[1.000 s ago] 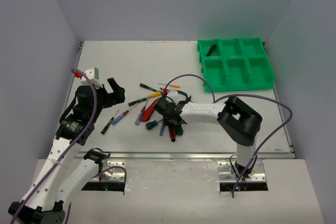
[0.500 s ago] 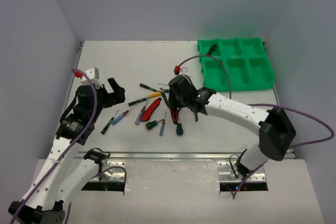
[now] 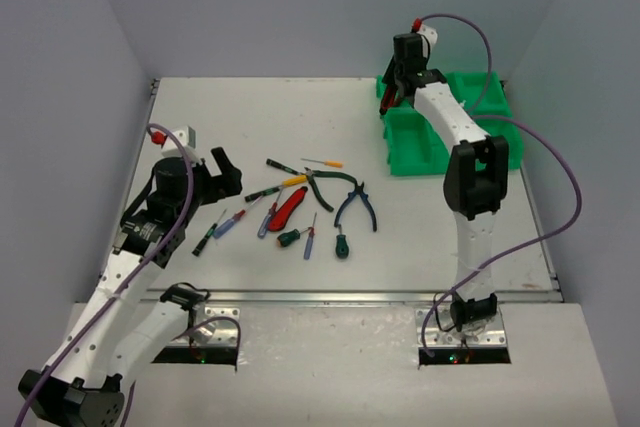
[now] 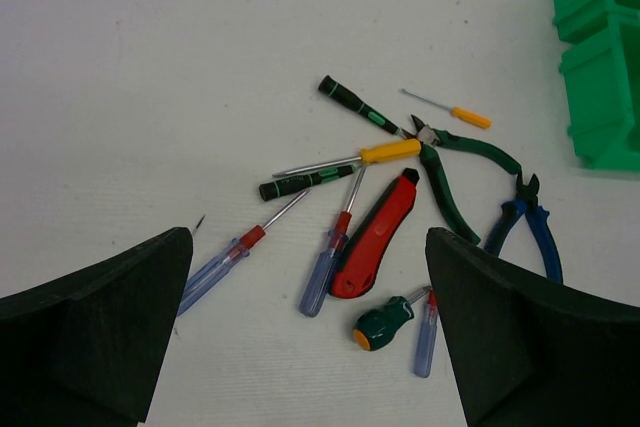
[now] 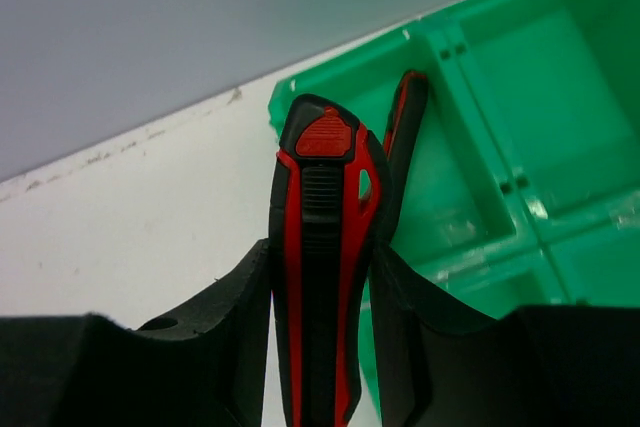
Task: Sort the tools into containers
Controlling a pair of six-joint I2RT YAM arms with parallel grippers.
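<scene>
While left hand gapes wide, right hand pinches red-black ribbed tool above green tray.

1. The right gripper clamps a red-black tool between its dark fingers, the tool's end pointing up the view.
2. Beyond it lies the green tray, with several compartments showing.
3. A second red-black tool leans inside the nearest corner compartment.
4. The white worktop runs left of the tray.
</scene>
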